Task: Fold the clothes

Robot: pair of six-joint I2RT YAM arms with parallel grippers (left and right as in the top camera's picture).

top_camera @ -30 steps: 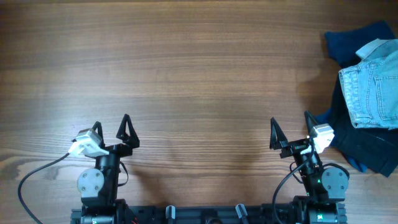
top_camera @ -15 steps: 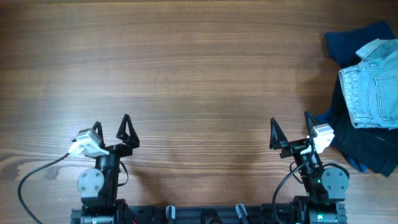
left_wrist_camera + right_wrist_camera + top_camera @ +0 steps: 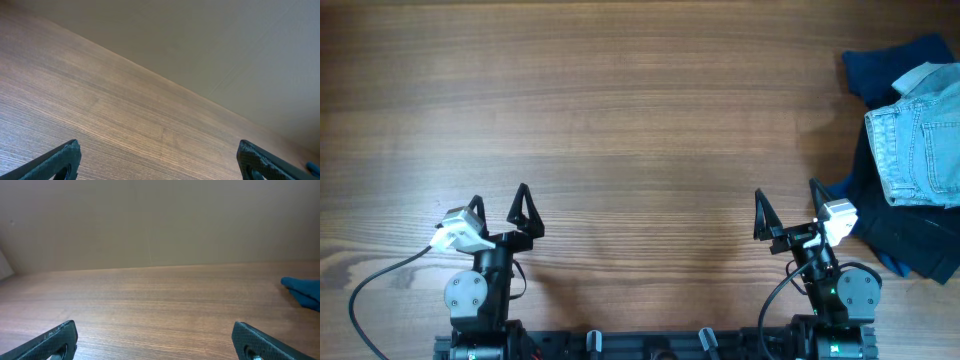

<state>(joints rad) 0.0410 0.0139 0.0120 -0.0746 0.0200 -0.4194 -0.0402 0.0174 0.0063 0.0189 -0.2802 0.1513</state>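
Both arms sat at the table's near edge, left gripper and right gripper spread wide, grasping nothing. The denim lay far right atop a dark heap, apart from both.

Four things on one wooden table.
One light-blue denim garment, one dark navy fabric heap, two grippers: left gripper, right gripper.
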